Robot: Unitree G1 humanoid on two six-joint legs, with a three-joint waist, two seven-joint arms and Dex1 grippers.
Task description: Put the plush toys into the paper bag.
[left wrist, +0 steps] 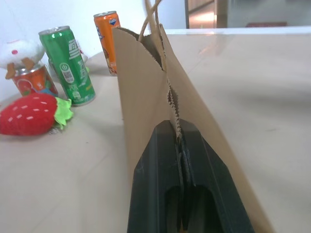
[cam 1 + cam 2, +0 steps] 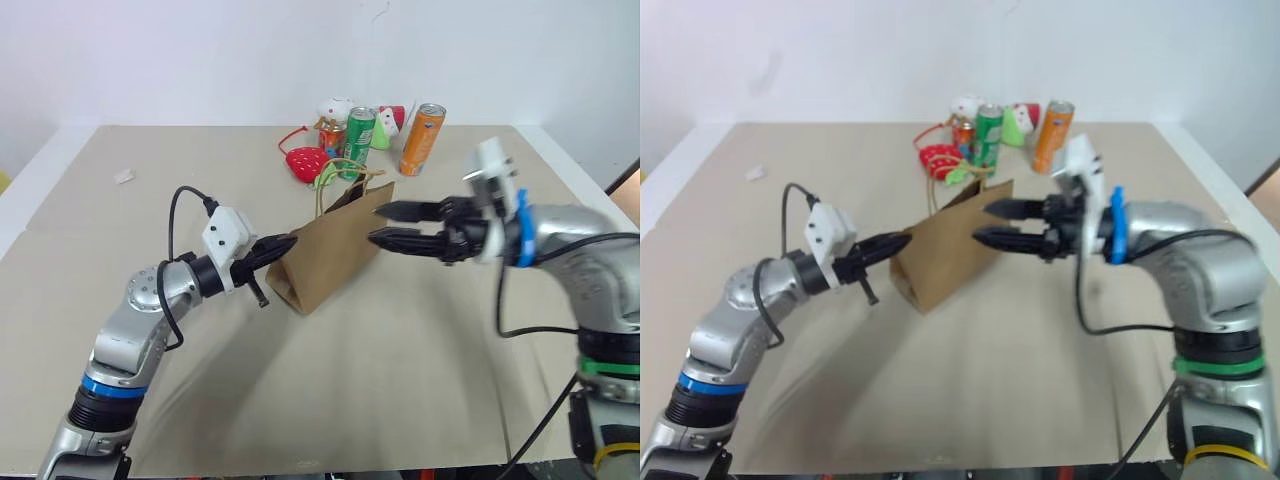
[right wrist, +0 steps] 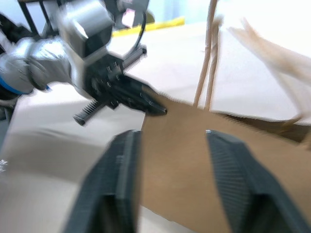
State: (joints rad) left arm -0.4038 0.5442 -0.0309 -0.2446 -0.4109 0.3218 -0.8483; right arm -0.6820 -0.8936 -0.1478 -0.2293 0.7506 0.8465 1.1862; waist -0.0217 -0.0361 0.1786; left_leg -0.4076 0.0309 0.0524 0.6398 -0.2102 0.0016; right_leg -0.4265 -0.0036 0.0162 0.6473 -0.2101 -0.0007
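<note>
Paper bag – your left gripper pinches its 9 o'clock edge; right gripper at 3 o'clock, fingers spread.

— Cans?
— Three, upper centre of the frame: one green can, one tall orange can, one shorter red-orange can.
— Soft toys?
— Three, up there with the cans: one strawberry plush and two small white-and-red plush figures.
— Bags?
— One paper bag, mid-frame, with two cord handles.
— Anything else?
— One small white scrap, upper left. One table under the lot.
</note>
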